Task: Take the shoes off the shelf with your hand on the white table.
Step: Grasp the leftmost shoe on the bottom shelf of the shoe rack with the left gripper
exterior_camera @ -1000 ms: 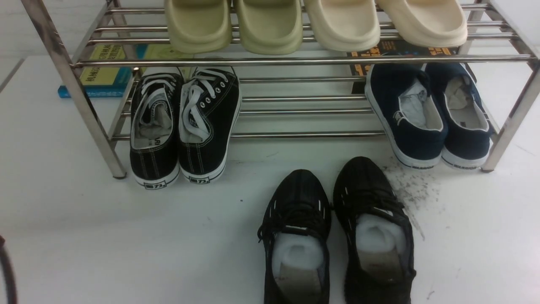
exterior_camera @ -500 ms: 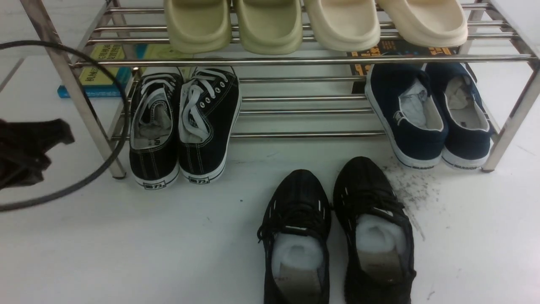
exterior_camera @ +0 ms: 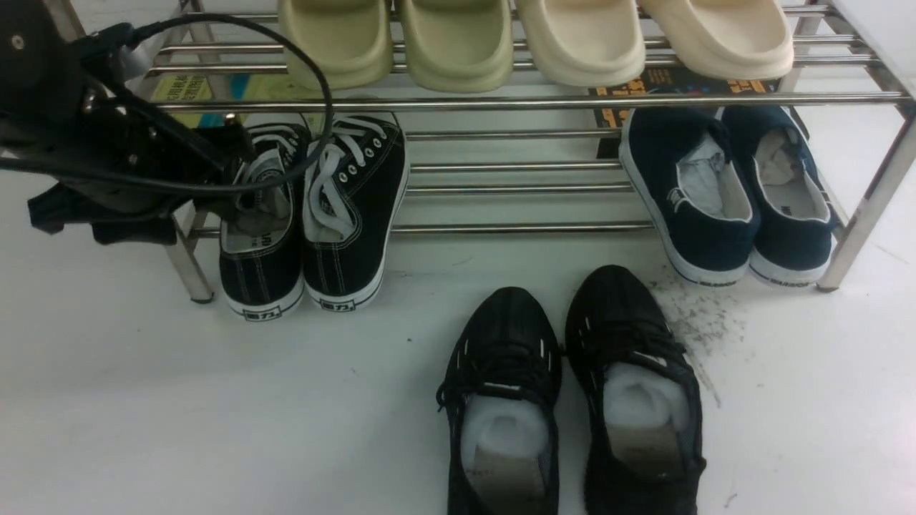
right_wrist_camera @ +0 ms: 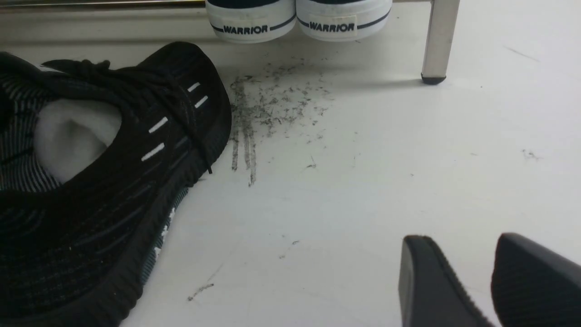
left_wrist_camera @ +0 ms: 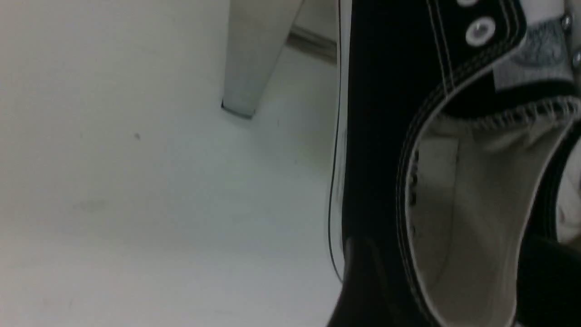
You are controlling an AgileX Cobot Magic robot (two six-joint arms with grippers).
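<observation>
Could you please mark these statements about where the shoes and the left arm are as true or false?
1. The black canvas sneakers sit on the lower tier of the shelf. True.
2. The black mesh sneakers are on the upper tier. False: the mesh pair stands on the white table, in front of the shelf.
3. The left gripper is at the canvas pair. True.
4. The navy slip-ons lie on the table. False: the slip-ons are on the lower tier.

Black canvas shoes (exterior_camera: 347,214) sit heels-out on the lower shelf (exterior_camera: 501,104).
</observation>
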